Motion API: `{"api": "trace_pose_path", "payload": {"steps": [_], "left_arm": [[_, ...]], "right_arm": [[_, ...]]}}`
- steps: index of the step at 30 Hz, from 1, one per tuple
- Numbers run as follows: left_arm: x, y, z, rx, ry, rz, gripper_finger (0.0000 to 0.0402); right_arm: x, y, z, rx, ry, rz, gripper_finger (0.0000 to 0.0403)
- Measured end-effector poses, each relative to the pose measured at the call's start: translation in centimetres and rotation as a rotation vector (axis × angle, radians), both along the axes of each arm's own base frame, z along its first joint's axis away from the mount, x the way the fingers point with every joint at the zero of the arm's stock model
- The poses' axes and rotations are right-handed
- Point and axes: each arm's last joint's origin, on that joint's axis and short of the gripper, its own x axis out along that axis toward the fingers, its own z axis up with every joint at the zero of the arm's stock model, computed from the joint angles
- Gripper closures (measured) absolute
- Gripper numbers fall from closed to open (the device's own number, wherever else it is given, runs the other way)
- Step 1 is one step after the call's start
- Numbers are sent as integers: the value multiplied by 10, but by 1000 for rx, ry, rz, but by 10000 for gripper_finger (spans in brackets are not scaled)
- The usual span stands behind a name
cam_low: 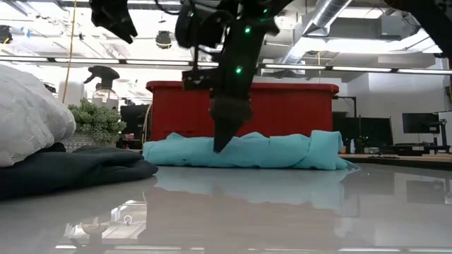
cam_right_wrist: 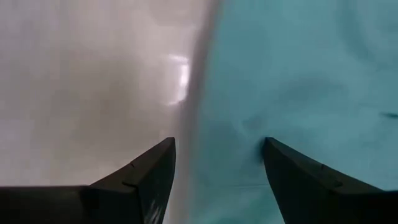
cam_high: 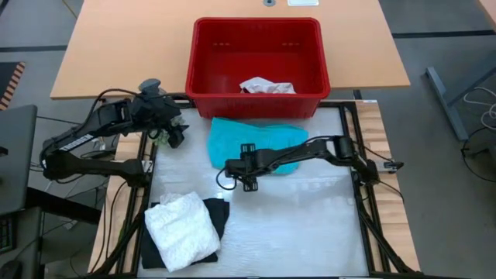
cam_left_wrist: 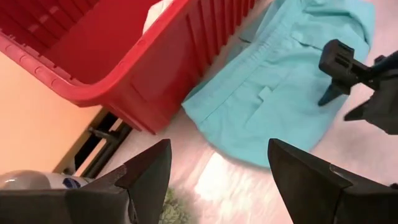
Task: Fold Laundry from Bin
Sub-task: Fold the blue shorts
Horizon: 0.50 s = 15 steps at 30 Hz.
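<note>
**Teal piece is on the mat, right arm lining up for the fold**

Going across from the left edge of the worktop (cam_high: 325,225). Down at the near-left corner there's a finished-looking stack: a white lacy garment (cam_high: 183,229) sitting on top of the black garment (cam_high: 218,215), so I'd say those two are dealt with.

Further back on the left edge, the left tool (cam_high: 175,133) hangs above the worktop near the bin's left corner, wrist tipped down toward the teal garment. Its fingers are partly open with nothing between them. It looks like it's just waiting. There's a little green plant (cam_low: 97,118) and a spray bottle (cam_low: 104,83) over on that side too.

Middle of the worktop: the teal garment (cam_high: 252,141) lies mostly flat in a rough rectangle, just in front of the red bin (cam_high: 256,94) that sits along the far edge. The right tool (cam_high: 249,182) has reached in from the right edge with the arm stretched low across the cloth, fingers pointing straight down at the near-left edge of the teal piece. Fingers are open and empty; one sits over bare worktop, the other over the cloth edge.

So my read: we're at the start of folding the teal one. Next it needs to drop, pinch that edge cleanly (one layer, not a bunch), and probably get the left arm in to help flatten it.

One more white garment (cam_high: 266,85) is still in the bin.
</note>
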Motion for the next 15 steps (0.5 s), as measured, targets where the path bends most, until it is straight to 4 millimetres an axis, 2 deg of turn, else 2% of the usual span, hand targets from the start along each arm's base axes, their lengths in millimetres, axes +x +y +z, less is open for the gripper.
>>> {"api": "trace_pose_path", "payload": {"steps": [3, 11, 15], "left_arm": [[-1, 0, -1, 6, 22, 1, 147], [-1, 0, -1, 26, 40, -12, 147], [-1, 0, -1, 28, 42, -18, 147]], "right_arm": [[2, -1, -3, 53, 34, -30, 136], [5, -6, -1, 13, 15, -48, 136], [2, -11, -10, 10, 38, -55, 136]]}}
